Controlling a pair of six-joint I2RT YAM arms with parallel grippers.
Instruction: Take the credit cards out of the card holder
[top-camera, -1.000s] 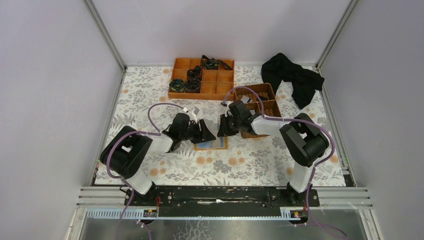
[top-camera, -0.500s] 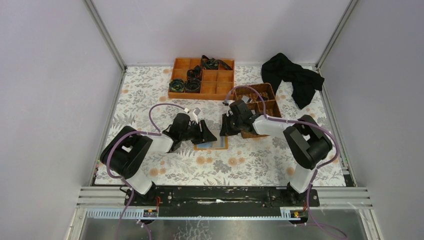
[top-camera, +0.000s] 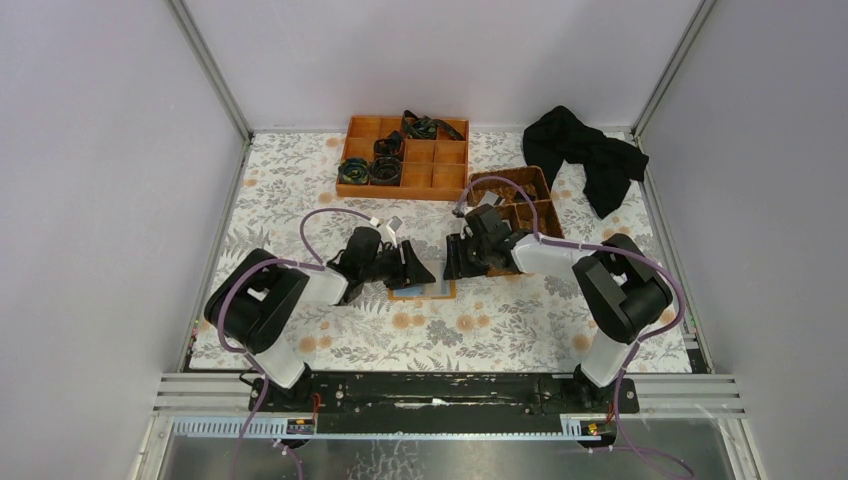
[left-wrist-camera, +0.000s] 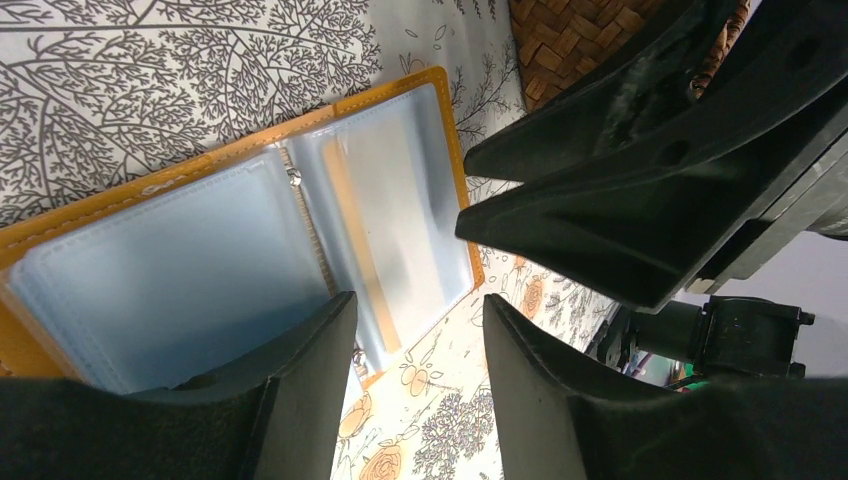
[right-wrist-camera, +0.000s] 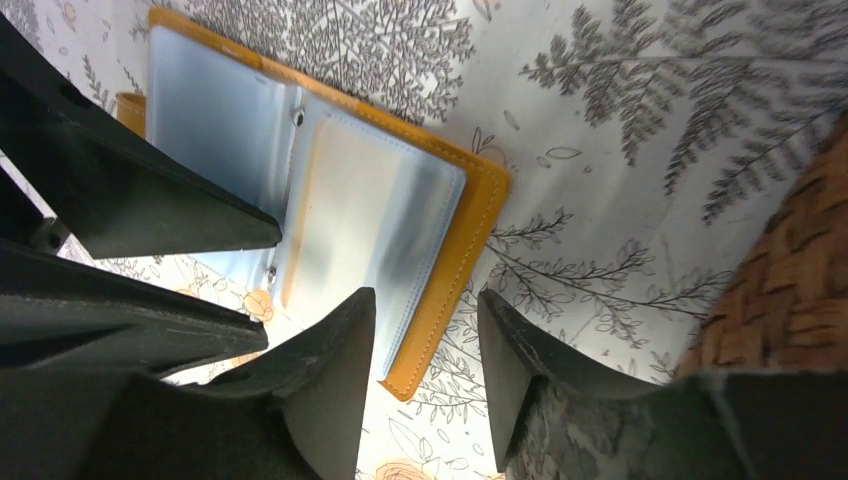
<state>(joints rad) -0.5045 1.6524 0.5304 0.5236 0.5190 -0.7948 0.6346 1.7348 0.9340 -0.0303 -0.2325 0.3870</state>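
Floral tablecloth (top-camera: 500, 322), centre of top view: card holder (top-camera: 423, 290) lying open, pale sleeves up, one card apparently inside, none seen out; left gripper (left-wrist-camera: 415, 320) and right gripper (right-wrist-camera: 425, 312) both spread, empty, above it; extraction seemingly all remaining.

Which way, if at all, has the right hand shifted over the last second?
Yes, slightly. In the top view the right hand has slid right, closer to the wicker basket, which stays put.

The card holder (top-camera: 424, 290) lies open on the floral table (top-camera: 480, 322), near the wicker basket (top-camera: 536, 190).
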